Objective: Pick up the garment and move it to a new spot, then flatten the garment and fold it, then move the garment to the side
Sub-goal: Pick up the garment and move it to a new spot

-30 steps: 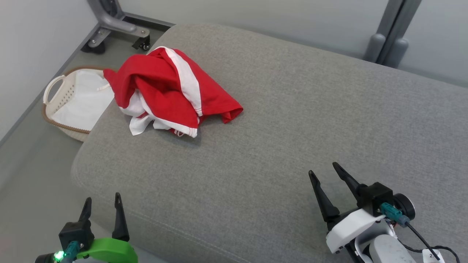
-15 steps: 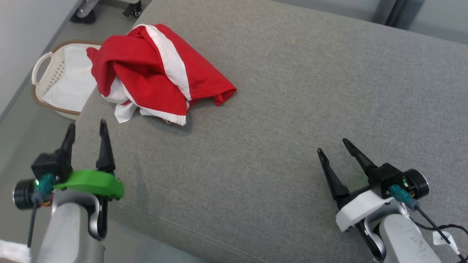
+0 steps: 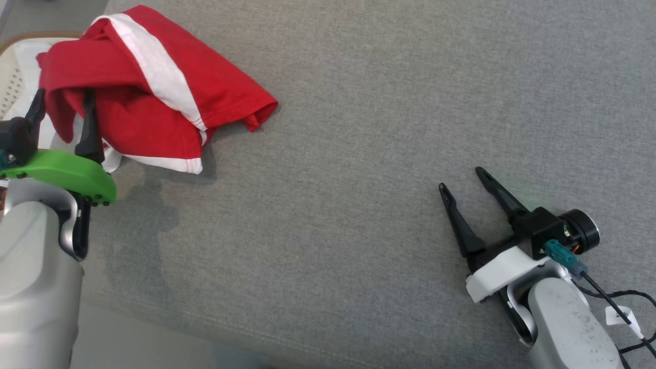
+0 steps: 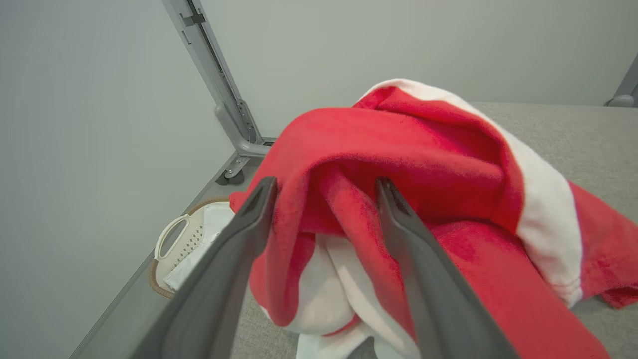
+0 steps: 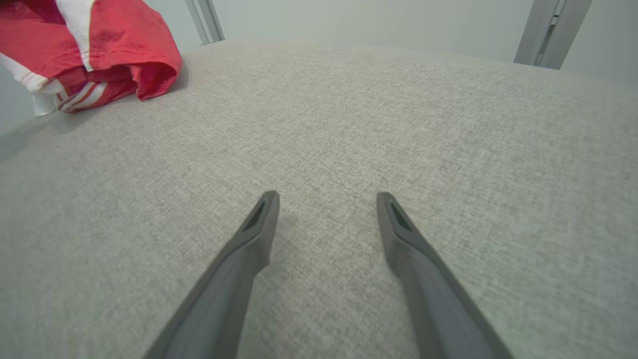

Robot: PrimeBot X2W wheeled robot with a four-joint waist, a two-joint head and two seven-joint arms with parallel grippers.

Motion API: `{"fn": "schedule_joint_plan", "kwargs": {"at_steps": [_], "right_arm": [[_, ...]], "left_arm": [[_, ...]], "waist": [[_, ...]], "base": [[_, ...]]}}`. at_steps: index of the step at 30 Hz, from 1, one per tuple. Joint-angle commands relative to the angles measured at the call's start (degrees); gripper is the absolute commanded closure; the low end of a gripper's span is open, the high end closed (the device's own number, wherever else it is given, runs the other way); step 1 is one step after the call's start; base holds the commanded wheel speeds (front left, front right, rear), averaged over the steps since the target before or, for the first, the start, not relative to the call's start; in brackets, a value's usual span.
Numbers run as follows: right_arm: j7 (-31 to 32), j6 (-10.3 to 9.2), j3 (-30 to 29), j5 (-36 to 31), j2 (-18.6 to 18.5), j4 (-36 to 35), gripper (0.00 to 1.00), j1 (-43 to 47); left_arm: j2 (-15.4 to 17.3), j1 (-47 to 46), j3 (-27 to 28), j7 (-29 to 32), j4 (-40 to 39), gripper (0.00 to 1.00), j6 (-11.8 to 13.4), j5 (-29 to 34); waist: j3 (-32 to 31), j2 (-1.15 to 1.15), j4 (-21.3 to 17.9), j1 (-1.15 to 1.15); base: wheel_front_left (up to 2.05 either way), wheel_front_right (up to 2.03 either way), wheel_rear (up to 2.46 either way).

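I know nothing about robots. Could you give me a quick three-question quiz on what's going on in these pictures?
1. True or false: the right hand is shut on the red and white garment.
2. Which hand has its open fingers on either side of a garment fold? A) left hand B) right hand
3. Fill in: the white ____ stands on the floor beside the grey cushion.
Key: 1 false, it is open over bare cushion. 2 A. 3 basket.

basket [image 3: 14, 84]: cut by left edge, partly behind garment [image 3: 148, 97] | garment hem: behind left fingers [image 3: 91, 128]
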Motion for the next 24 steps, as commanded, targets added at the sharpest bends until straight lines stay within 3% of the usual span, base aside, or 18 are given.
{"fn": "schedule_joint_plan", "kwargs": {"at_steps": [1,7,8,9,13,19,24], "right_arm": [[0.0,-0.07,-0.1,-0.3,-0.4,0.7,0.00,-0.2],[0.1,-0.10,0.1,-0.5,-0.4,0.9,0.00,-1.5],[0.1,-0.12,-0.1,-0.5,-0.4,0.8,0.00,-1.6],[0.2,-0.14,-0.1,-0.5,-0.4,0.9,0.00,-1.6],[0.2,-0.14,-0.3,0.1,0.0,1.2,0.00,-1.1],[0.0,-0.07,-0.5,1.4,1.7,0.6,0.00,0.4],[0.0,-0.07,-0.6,2.5,2.4,0.4,0.00,2.3]], "left_arm": [[1.1,-2.1,-0.8,0.0,2.2,0.00,0.0,-0.4],[2.6,-5.7,-3.3,0.0,10.1,0.00,0.1,-4.2],[2.9,-6.0,-3.0,0.0,10.4,0.80,0.1,-4.6],[3.2,-6.0,-2.8,0.0,10.4,1.00,0.1,-4.6],[4.4,-5.1,-0.5,0.0,7.5,1.00,0.1,-3.6],[4.3,-3.5,3.5,0.0,-7.1,1.00,0.1,1.5],[3.9,-1.9,0.8,0.0,-19.2,1.00,0.1,2.7]], "waist": [[2.8,0.00,-3.0,0.00],[4.6,0.00,-4.7,0.00],[4.7,0.00,-4.9,0.00],[4.6,0.00,-5.1,0.00],[3.2,0.00,-5.9,0.00],[-2.3,0.00,-7.7,0.00],[-7.4,0.00,-10.9,0.00]], "base": [[0.00,0.00,0.00],[0.00,0.00,0.00],[0.00,0.00,0.00],[0.00,0.00,0.00],[0.00,0.00,0.00],[0.00,0.00,0.00],[0.00,0.00,0.00]]}}
